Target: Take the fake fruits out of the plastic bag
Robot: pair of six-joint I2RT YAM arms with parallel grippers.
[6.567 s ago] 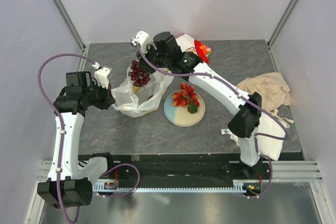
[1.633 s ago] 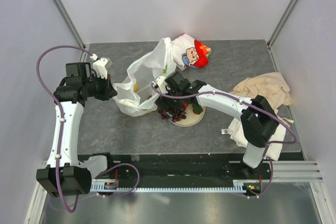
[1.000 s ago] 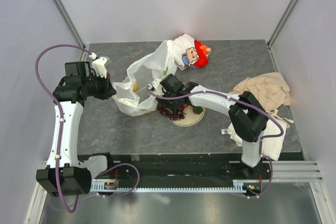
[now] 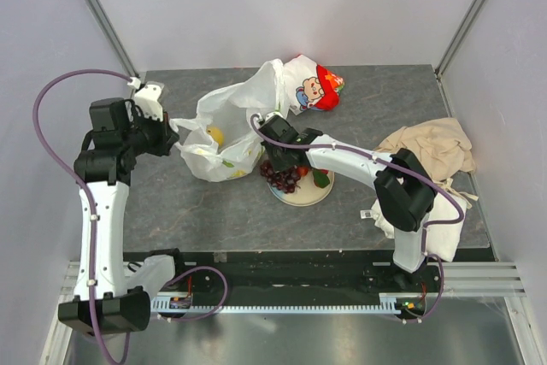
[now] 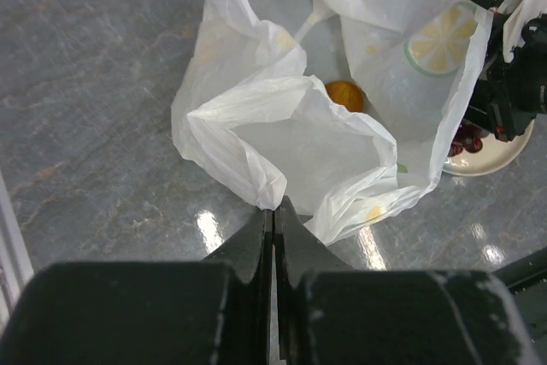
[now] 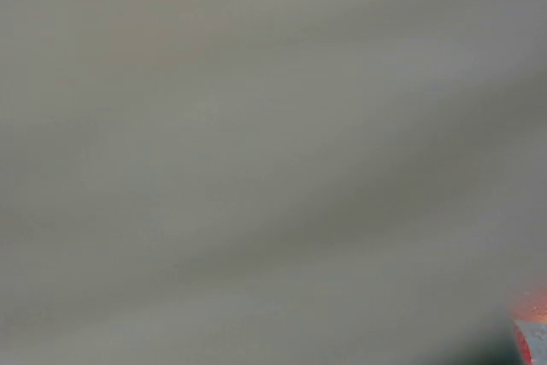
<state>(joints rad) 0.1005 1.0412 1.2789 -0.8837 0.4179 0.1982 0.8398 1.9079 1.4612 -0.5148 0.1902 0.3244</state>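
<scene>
Left claw (image 5: pixel 273 209) is clamped tight on the bag (image 4: pixel 229 121) edge. The bag lies on the counter (image 4: pixel 188 211) with an orange fruit (image 5: pixel 344 94) inside. Right claw (image 4: pixel 267 158) is closed at the bag's right side, hold unclear. Grapes (image 4: pixel 278 177) are on the plate (image 4: pixel 309 197).

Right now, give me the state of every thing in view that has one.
plastic bag, mouth open
left fingers, shut on the bag's edge
right fingers, shut against the bag, hold unclear
orange fruit, inside the bag
grape bunch, on the plate
strawberries, on the plate
towel, crumpled
</scene>
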